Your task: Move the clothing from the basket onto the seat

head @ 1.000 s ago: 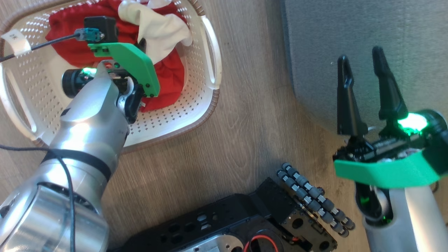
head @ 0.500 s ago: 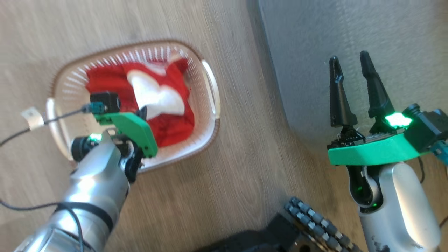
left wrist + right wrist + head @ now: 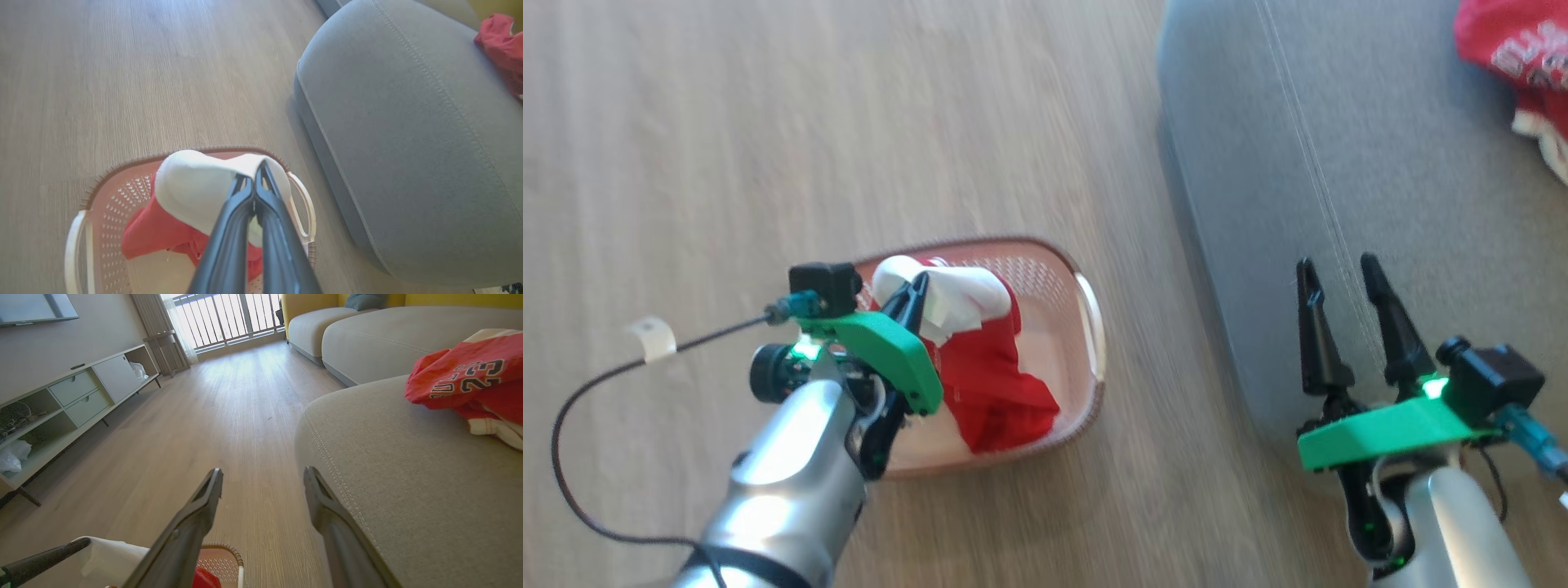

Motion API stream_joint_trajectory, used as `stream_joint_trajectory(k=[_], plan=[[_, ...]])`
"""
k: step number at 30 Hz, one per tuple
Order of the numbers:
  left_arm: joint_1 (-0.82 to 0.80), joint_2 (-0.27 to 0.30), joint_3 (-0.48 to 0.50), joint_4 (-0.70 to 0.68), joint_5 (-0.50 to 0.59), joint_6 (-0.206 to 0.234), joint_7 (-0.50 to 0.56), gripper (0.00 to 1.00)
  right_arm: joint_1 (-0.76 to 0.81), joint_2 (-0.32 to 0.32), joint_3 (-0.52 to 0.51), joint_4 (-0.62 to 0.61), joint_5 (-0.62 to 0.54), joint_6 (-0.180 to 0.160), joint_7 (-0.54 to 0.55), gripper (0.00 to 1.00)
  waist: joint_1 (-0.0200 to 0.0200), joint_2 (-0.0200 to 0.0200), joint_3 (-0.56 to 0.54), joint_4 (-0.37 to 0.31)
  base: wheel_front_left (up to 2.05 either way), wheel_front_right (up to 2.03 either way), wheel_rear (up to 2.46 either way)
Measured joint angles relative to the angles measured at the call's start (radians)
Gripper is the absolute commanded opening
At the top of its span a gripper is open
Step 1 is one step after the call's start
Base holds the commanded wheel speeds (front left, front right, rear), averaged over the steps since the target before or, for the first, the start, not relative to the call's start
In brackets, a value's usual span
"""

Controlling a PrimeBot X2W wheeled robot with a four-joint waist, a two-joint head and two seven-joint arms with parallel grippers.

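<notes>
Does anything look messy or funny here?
Nothing is broken or spilled. The red jersey lies crumpled in a heap on the seat, and the left gripper pinches a red-and-white garment that hangs bunched over the basket.

Floor (image 3: 229, 400): pale wood planks.
Left wall (image 3: 81, 335): plain grey, low white cabinet (image 3: 81, 392) with drawers and open shelves along it.
Far end: railed window (image 3: 229, 316), bright daylight, curtain (image 3: 149, 312) at its left.
Far right: yellow-backed sofa (image 3: 310, 304).

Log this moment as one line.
left tool: shut on red-and-white fabric garment over cream perforated plastic basket | right tool: open, empty, by grey upholstered seat | red lettered jersey: on seat
</notes>
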Motion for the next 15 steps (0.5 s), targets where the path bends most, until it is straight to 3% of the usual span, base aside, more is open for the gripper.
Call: stream_joint_trajectory(k=[5,15], plan=[[0.113,-0.003,0.089,-0.162,0.161,0.015,0.000,0.00,0.044,0.000,0.004,0.034,-0.002,0.000,0.000,1.00,0.0000,0.0000,-0.117,0.054,0.00,0.00,0.00],[0.255,-0.026,0.287,-0.466,0.336,0.002,0.000,0.00,0.134,0.000,0.004,0.060,0.002,0.000,0.000,1.00,-0.0001,-0.0001,-0.321,0.145,0.00,0.00,0.00]])
